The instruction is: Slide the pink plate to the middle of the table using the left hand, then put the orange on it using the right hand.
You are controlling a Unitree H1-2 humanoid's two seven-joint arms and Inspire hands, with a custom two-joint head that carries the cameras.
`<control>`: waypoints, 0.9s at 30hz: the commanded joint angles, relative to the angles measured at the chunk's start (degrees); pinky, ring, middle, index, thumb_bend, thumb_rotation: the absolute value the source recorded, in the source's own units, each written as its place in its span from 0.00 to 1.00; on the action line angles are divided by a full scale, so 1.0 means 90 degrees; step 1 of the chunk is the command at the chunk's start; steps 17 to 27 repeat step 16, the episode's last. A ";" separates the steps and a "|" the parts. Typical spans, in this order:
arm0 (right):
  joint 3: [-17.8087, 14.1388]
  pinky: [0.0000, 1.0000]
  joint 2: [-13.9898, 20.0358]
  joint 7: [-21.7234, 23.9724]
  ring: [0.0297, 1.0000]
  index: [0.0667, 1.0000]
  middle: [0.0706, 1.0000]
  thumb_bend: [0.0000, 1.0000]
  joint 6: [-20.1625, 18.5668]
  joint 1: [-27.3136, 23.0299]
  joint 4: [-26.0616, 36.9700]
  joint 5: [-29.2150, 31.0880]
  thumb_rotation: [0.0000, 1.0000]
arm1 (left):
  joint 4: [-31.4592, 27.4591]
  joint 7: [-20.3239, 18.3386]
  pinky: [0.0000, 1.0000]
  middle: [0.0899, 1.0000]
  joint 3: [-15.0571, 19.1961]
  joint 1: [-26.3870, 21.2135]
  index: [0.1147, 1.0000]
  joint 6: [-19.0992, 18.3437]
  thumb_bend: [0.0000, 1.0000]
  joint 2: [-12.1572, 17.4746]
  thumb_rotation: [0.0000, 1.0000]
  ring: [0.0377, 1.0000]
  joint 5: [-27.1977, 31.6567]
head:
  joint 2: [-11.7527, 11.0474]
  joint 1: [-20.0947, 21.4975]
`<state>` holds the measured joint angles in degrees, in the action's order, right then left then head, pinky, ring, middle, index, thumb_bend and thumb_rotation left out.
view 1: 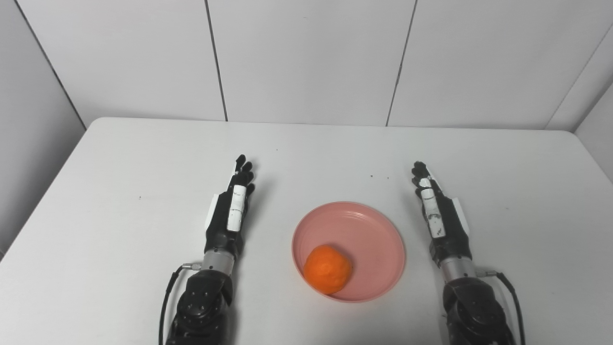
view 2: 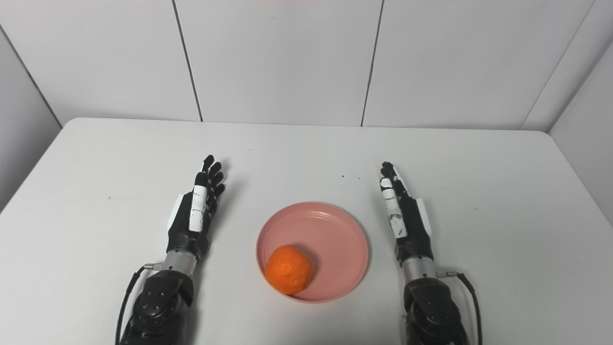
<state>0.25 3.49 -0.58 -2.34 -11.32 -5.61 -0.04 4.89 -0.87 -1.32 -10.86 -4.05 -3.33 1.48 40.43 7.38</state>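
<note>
Orange (view 1: pixel 327 275) rests in pink plate (view 1: pixel 378 230), near-left part | plate mid-counter (view 1: pixel 119 191) | left robot hand (view 1: pixel 230 211) empty, fingers extended | right robot hand (view 1: pixel 438 215) likewise, both flanking plate

Bare desk (view 1: pixel 143 158) left, right and beyond. Only obstacle: pink plate (view 1: pixel 373 230) carrying orange (view 1: pixel 327 268), midway between left hand (view 1: pixel 230 211) and right hand (view 1: pixel 438 215); narrow bare lanes either side.

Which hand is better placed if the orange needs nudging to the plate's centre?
Left, narrowly. The orange sits in the pink plate's near-left part, closer to the left hand than the right hand. Both hands are open and hold nothing.
</note>
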 commanded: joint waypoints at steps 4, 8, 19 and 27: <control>0.0013 1.00 0.0012 0.0102 0.96 0.93 0.94 0.86 -0.0169 0.0112 0.0008 0.0014 1.00 | 0.0045 -0.0001 1.00 1.00 -0.0002 0.0021 1.00 -0.0017 0.90 -0.0043 1.00 1.00 0.0044 | -0.0003 0.0003; -0.0035 1.00 -0.0012 0.0090 0.96 0.93 0.94 0.85 -0.0217 0.0138 0.0063 0.0083 1.00 | 0.0066 0.0013 1.00 1.00 -0.0023 0.0046 1.00 0.0044 0.91 -0.0063 1.00 1.00 0.0024 | 0.0002 0.0006; -0.0197 1.00 -0.0170 0.0087 0.97 0.93 0.94 0.86 -0.0480 0.0151 0.0170 0.0546 1.00 | 0.0057 0.0001 1.00 1.00 -0.0034 0.0052 1.00 0.0062 0.90 -0.0061 1.00 1.00 0.0043 | 0.0025 0.0008; -0.0197 1.00 -0.0170 0.0087 0.97 0.93 0.94 0.86 -0.0480 0.0151 0.0170 0.0546 1.00 | 0.0057 0.0001 1.00 1.00 -0.0034 0.0052 1.00 0.0062 0.90 -0.0061 1.00 1.00 0.0043 | 0.0025 0.0008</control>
